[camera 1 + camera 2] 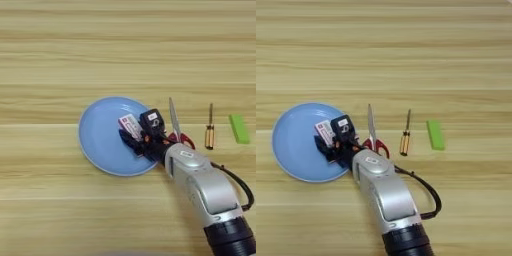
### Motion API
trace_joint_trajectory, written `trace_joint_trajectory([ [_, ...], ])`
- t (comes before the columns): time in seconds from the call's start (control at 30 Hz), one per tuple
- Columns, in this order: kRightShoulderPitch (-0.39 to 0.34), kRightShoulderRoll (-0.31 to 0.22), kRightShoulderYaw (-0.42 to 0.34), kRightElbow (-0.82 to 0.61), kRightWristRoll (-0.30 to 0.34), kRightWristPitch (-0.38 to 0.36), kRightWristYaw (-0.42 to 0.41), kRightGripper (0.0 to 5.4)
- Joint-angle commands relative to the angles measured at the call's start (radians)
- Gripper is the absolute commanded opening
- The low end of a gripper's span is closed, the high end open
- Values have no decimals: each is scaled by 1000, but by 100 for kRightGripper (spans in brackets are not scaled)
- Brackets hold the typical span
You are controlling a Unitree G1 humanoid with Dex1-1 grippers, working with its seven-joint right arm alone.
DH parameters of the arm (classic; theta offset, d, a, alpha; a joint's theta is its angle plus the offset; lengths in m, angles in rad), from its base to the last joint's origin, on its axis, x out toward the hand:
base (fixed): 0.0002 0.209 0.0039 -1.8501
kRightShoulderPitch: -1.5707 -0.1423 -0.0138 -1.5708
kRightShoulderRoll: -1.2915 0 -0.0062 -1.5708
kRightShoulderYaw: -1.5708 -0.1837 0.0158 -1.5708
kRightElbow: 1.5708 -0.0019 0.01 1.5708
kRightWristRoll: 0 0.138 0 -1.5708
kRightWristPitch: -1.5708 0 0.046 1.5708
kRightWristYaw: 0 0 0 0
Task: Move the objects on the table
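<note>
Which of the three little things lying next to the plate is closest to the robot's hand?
The red-handled scissors. They lie right beside the gripper at the blue plate. The screwdriver is further right, the green block furthest.

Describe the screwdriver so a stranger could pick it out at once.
Start at the blue plate on the wooden table and go right, past the scissors. The screwdriver lies next, before the green block. It alone has a thin dark shaft and an orange-brown handle.

Lying in a row on the table [60, 45]: plate [100, 137] at left, then scissors [174, 120], screwdriver [210, 131], block [239, 128] at far right. Gripper [131, 131] reaching over plate's right part.
</note>
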Motion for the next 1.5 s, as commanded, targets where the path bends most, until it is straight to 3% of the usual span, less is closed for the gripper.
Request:
trace_joint_trajectory([
  [0.03,-32,-4,-12,-27,3,-12,-12,240],
  [0.17,-31,-4,-11,-31,3,-13,-13,209],
  [1.5,-30,-11,-46,-144,38,-9,-14,209],
])
